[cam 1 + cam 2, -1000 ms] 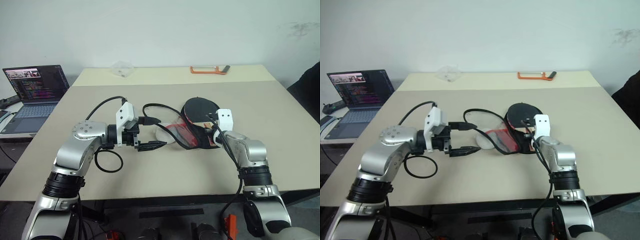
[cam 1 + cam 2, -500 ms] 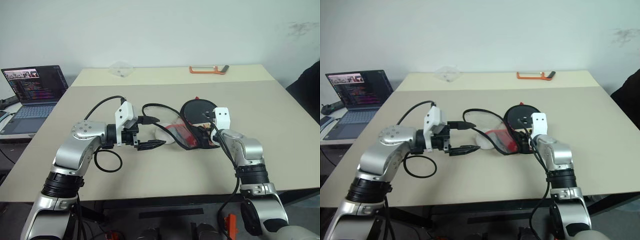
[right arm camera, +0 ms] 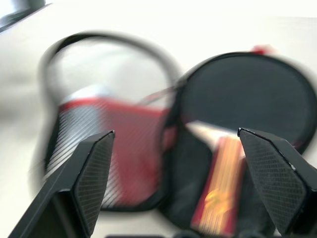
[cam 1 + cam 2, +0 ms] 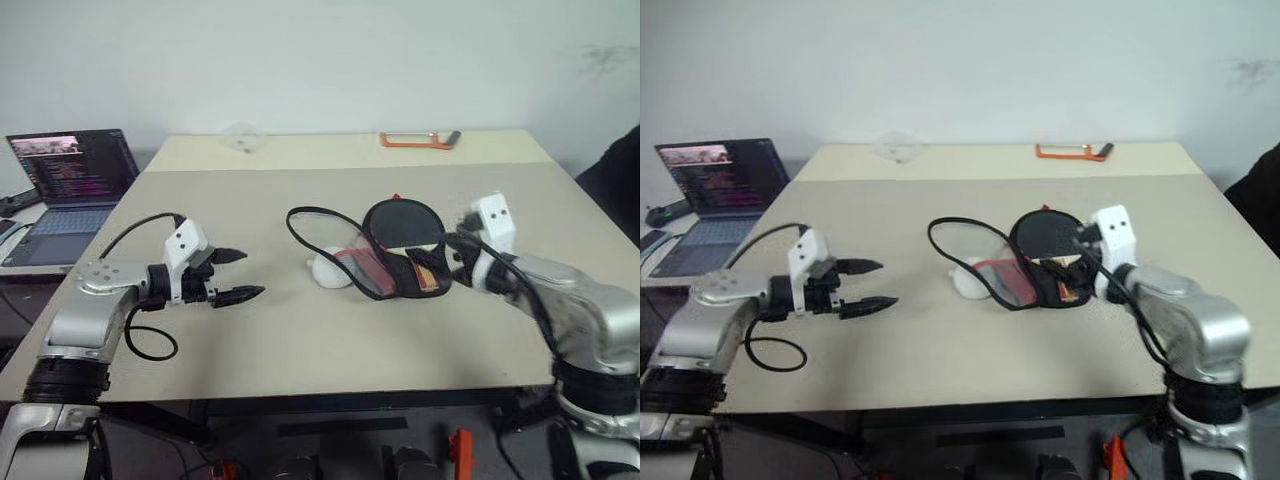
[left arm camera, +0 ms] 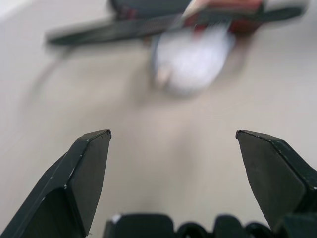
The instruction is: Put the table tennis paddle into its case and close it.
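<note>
The case (image 4: 365, 268) lies open mid-table, its mesh and red flap folded over to the left with the zipper edge looping up. The table tennis paddle (image 4: 400, 220) rests on the case's black half, black face up, and its light handle (image 3: 220, 173) points toward me. My right gripper (image 4: 452, 258) is open just right of the handle, holding nothing. My left gripper (image 4: 250, 272) is open and empty, well left of the case, pointing toward it. A white lump (image 5: 190, 59) sits under the flap's left edge.
An open laptop (image 4: 70, 185) stands off the table's left side. An orange tool (image 4: 415, 139) and a clear plastic piece (image 4: 240, 135) lie on the far table. A dark shape (image 4: 615, 170) shows at the right edge.
My right gripper has opened and swung round to the right, still aimed at the paddle's handle. My left arm has swung left, away from the case's flap, still open.
</note>
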Controlling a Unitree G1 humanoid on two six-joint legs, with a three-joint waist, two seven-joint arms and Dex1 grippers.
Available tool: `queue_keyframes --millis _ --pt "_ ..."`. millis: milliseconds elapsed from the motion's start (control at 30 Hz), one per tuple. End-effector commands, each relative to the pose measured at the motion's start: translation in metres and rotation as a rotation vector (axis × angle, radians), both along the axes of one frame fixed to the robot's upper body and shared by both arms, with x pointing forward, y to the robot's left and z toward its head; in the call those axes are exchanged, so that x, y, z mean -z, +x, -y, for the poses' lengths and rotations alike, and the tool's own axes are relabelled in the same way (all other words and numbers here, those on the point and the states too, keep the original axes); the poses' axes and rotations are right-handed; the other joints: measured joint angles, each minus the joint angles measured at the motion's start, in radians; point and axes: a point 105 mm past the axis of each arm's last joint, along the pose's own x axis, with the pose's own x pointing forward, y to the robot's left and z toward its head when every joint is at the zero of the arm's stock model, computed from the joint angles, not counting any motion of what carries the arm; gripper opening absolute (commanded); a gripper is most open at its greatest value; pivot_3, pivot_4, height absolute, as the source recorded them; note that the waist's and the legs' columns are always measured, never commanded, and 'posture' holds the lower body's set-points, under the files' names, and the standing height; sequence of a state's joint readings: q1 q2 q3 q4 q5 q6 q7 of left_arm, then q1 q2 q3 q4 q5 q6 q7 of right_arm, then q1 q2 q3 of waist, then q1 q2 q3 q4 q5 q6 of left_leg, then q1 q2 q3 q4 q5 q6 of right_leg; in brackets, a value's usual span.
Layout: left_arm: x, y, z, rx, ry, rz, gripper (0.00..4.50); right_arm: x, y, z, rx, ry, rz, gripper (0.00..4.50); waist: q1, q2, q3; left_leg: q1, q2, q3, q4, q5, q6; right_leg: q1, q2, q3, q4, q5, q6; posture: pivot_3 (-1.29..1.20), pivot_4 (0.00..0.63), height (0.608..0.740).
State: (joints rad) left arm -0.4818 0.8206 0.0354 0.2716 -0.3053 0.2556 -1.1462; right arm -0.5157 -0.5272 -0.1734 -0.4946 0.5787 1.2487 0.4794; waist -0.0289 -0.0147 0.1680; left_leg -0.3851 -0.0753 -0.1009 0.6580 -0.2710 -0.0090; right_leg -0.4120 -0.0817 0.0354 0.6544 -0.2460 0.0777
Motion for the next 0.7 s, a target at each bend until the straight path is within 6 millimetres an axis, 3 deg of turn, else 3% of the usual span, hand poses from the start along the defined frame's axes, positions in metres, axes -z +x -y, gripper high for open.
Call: queue_keyframes --millis 33,200,367,533,700 --pt "-0.017 0.02 0.016 0.007 -0.018 0.124 3.82 -0.016 -0.032 -0.012 -0.218 -0.015 0.047 4.39 0.007 -0.001 0.0 0.0 0.0 -0.001 0.0 0.0 0.0 0.002 0.0 -0.002 -0.002 0.0 0.0 0.0 0.15 0.74" --pt "-0.016 0.038 0.042 0.045 -0.058 0.149 1.93 -0.023 -0.044 -0.014 -0.307 -0.049 0.066 4.39 0.009 -0.004 0.002 0.0 -0.001 -0.005 0.003 -0.001 0.002 0.007 -0.001 -0.006 -0.009 0.002 0.002 0.0 0.15 0.74" --pt "-0.01 0.051 0.063 0.069 -0.063 0.135 0.04 -0.026 -0.041 -0.009 -0.269 -0.06 0.092 4.39 0.0 -0.005 0.002 -0.002 -0.001 -0.005 0.002 -0.001 0.002 0.005 -0.002 -0.005 -0.009 0.002 0.002 0.0 0.15 0.74" --pt "-0.001 0.059 0.069 0.072 -0.026 0.116 0.01 -0.028 -0.04 -0.006 -0.248 -0.062 0.1 4.39 0.0 -0.005 0.002 -0.008 -0.001 -0.004 0.003 -0.001 0.002 -0.001 -0.002 -0.004 -0.008 0.002 0.002 0.0 0.15 0.74" --pt "-0.021 0.068 0.089 0.099 -0.102 0.172 0.01 -0.029 -0.038 -0.001 -0.219 -0.063 0.105 4.39 0.006 -0.005 0.002 -0.015 -0.002 -0.005 0.005 -0.001 0.002 -0.006 -0.003 -0.006 -0.007 0.003 0.002 0.0 0.15 0.74"
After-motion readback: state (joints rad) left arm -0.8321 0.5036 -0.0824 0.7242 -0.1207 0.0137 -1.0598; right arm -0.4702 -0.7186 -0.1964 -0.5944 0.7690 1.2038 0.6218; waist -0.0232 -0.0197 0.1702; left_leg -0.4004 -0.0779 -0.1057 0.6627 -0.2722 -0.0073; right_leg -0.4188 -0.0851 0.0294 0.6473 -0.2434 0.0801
